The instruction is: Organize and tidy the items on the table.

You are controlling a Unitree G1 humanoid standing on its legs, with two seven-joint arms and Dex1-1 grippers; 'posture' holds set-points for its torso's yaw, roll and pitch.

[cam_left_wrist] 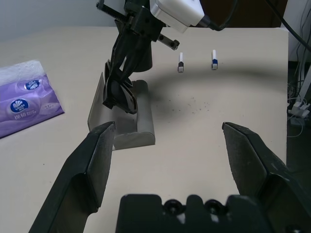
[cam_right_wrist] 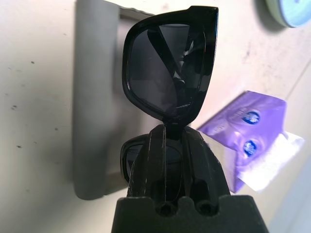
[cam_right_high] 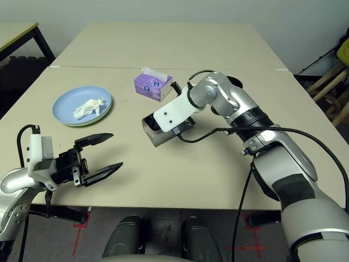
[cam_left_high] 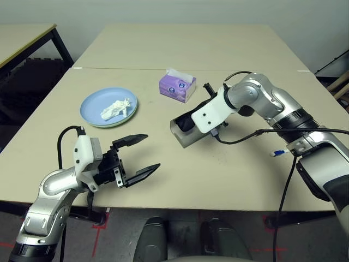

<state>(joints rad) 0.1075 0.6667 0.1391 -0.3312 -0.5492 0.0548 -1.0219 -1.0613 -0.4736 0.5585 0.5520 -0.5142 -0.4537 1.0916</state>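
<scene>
- Judging by how things lie, you are partway through: the black sunglasses are clamped at the bridge between the fingers of your right gripper, hanging directly over the open grey glasses case, so the glasses are not yet set down in it.
- The crumpled white tissue lies on the blue plate, which sits on a green plate whose rim barely shows beneath; both are well apart from your right gripper, off to its left, and just ahead of your left gripper.
- The purple tissue box stands near your right gripper, just beyond the case.
- Two white markers lie loose on the table past the case on the right arm's side, so you have those left to tidy, by my reading.
- Your right arm reaches forward and inward, wrist bent so the gripper points down and to the left at the case.
- Your left arm rests low near the table's front edge, its gripper level, fingers spread wide apart and empty, aimed towards the case.
</scene>
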